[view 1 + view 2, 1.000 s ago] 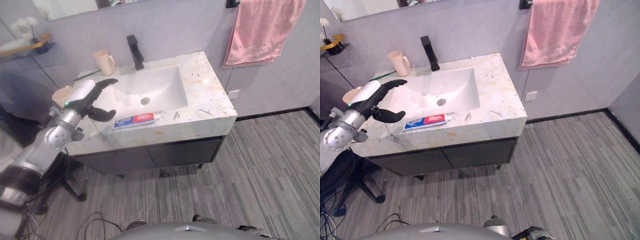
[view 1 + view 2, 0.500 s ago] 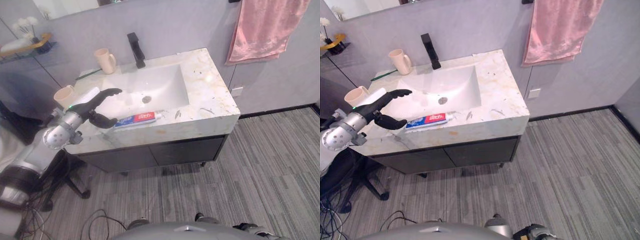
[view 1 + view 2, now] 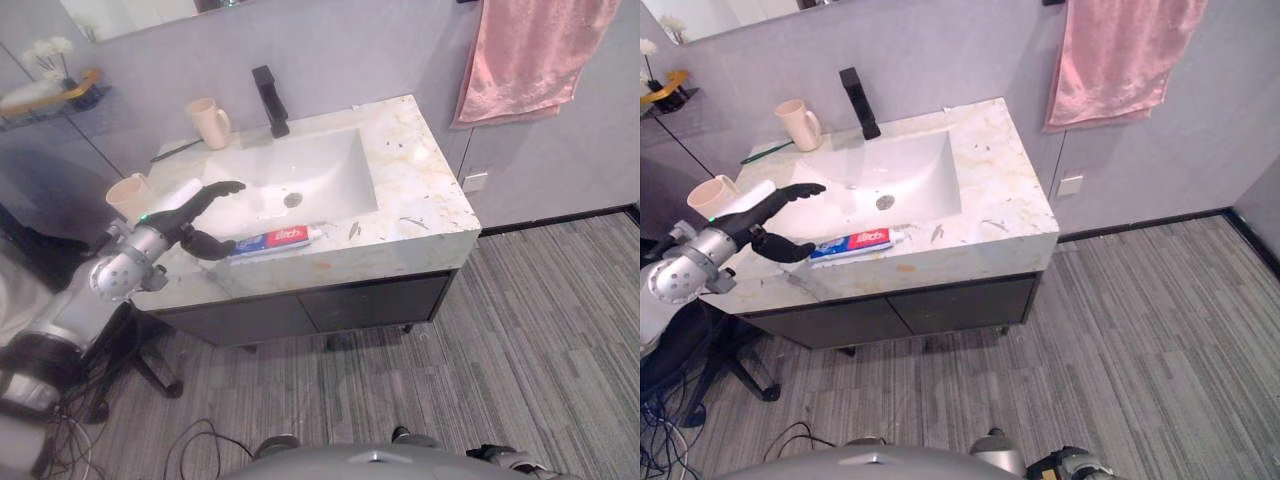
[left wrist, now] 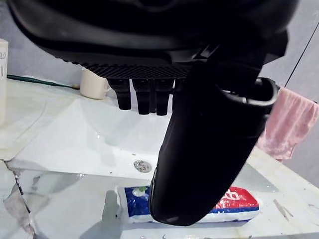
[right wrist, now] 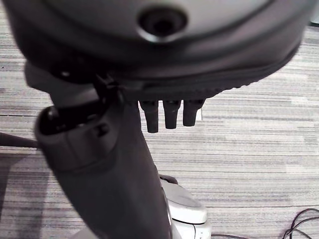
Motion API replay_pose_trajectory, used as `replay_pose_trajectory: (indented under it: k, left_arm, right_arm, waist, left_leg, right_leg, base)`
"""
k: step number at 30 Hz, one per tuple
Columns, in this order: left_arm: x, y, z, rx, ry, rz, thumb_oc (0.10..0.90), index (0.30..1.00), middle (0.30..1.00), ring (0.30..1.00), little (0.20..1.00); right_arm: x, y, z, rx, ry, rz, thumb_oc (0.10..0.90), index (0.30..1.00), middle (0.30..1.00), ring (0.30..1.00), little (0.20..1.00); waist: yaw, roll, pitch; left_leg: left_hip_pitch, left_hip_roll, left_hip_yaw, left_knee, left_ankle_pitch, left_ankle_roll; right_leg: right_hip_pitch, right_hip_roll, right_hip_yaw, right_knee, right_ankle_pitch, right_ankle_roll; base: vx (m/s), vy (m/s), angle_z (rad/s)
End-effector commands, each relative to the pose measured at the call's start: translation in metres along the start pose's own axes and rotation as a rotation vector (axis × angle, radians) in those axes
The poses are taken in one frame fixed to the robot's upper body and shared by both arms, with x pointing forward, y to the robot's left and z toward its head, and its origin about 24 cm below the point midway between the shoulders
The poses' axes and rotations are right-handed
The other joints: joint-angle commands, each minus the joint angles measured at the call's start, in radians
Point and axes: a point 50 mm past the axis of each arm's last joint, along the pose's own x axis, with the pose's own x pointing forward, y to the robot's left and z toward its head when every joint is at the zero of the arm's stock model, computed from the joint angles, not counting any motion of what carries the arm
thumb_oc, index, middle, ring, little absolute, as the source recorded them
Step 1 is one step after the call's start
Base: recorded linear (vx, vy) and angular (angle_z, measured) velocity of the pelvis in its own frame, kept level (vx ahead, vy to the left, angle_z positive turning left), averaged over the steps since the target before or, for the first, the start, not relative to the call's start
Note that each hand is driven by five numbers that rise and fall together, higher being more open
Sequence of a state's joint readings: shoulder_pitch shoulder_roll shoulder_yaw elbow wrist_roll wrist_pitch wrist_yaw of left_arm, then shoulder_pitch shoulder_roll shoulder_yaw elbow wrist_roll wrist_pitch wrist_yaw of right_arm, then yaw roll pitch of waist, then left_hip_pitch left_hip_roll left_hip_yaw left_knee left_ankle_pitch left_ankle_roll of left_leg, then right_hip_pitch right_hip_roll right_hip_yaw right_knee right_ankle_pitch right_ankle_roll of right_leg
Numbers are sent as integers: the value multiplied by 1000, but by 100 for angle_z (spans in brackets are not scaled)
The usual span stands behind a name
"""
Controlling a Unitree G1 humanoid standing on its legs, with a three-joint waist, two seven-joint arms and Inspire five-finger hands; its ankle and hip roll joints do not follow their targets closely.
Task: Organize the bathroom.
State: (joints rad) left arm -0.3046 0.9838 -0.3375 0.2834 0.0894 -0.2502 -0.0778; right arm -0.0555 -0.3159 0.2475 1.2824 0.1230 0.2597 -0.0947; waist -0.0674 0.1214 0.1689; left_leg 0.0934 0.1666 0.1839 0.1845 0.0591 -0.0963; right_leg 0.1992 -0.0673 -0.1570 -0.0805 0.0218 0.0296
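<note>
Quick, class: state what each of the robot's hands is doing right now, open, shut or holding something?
Left hand: open, holding nothing, poised by the toothpaste tube on the countertop.
Right hand: open, holding nothing, above the floor.

Marble vanity top (image 3: 420, 190) w/ sink: toothpaste tube (image 3: 270, 240) front edge; mug (image 3: 208, 122), toothbrush (image 3: 175, 151) back-left corner; cup (image 3: 128, 193) left edge.

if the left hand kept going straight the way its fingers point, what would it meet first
Probably nothing soon: the left hand, open, points over the sink basin. The toothpaste tube lies below its thumb, off that line. Depth is unclear.
</note>
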Motion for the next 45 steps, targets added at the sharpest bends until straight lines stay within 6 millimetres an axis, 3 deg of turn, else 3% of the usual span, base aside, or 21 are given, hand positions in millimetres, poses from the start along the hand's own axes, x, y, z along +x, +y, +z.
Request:
replay_pose_trajectory:
  k: [1,18,20,21,22,23,24,34,38,41,42,45]
  left_arm:
    - [4,45,11,47,-28,193,800,900,900,900,900]
    - [11,15,3,72,43,186,800,900,900,900,900]
    - [11,13,1,73,51,183,723,785,785,785,785]
    - [11,13,1,73,56,179,610,615,615,615,615]
    - [11,12,0,73,58,177,596,594,594,594,594]
    - [12,10,0,80,69,166,543,514,514,514,514]
    - [13,8,-1,85,77,158,400,300,300,300,300]
    - [17,-4,-5,104,117,118,400,300,300,300,300]
    - [20,-6,1,53,74,170,400,300,300,300,300]
    - [20,4,12,-24,-23,289,400,300,300,300,300]
    - [19,11,19,-95,-91,323,400,300,300,300,300]
    - [16,22,29,-177,-173,378,400,300,300,300,300]
  right_arm:
    - [0,-24,0,-42,15,-67,800,900,900,900,900]
    - [0,-19,2,-70,1,-55,800,900,900,900,900]
    - [0,-19,1,-70,3,-53,800,900,900,900,900]
    - [0,-19,1,-70,3,-53,800,900,900,900,900]
    - [0,-19,1,-70,3,-53,800,900,900,900,900]
    - [0,-18,1,-69,4,-52,800,900,900,900,900]
    - [0,-18,1,-65,5,-53,800,900,900,900,900]
    - [0,-16,-2,-4,21,-42,800,900,900,900,900]
    - [1,-12,-8,143,45,-34,800,900,900,900,900]
    - [1,-12,-12,337,33,-60,800,900,900,900,900]
    - [1,-15,-13,461,19,-82,800,900,900,900,900]
    - [1,-27,-14,624,-22,-127,800,900,900,900,900]
  waist:
    - [-20,9,-37]
    - [-34,1,-35]
    - [-34,-1,-35]
    - [-35,-1,-35]
    - [-34,-2,-35]
    - [-35,-2,-35]
    - [-36,-3,-34]
    - [-45,-12,-33]
    - [-57,-19,-33]
    - [-69,-28,-32]
    - [-74,-35,-31]
    - [-85,-47,-29]
  left_leg:
    - [-131,-64,6,66,7,-1]
    - [-156,-48,29,100,26,-4]
    - [-159,-47,30,104,25,-3]
    - [-160,-46,31,106,26,-3]
    - [-161,-45,31,108,26,-4]
    - [-163,-44,32,111,28,-5]
    - [-165,-44,32,114,31,-6]
    - [-172,-36,44,127,40,-9]
    - [-176,-28,59,133,46,-12]
    - [-176,-24,74,138,44,-11]
    - [-179,-19,80,143,46,-13]
    - [-178,-15,91,143,40,-12]
  right_leg:
    - [-3,59,32,140,-145,15]
    - [-4,60,35,151,-151,6]
    - [-5,59,34,152,-152,5]
    - [-5,59,34,153,-152,5]
    - [-5,59,33,154,-152,5]
    - [-4,59,33,155,-153,4]
    - [-3,59,33,155,-153,4]
    - [1,59,32,152,-147,4]
    - [1,60,36,149,-144,4]
    - [1,60,43,145,-139,4]
    - [1,61,46,145,-136,4]
    - [0,62,50,140,-130,4]
  base:
    - [17,-5,-4]
    - [5,-3,-3]
    - [12,-8,-5]
    - [0,0,0]
    - [0,0,0]
    - [0,0,0]
    - [0,0,0]
    - [6,1,-2]
    - [7,7,-11]
    - [5,15,-1]
    - [-3,0,-9]
    - [-7,4,-16]
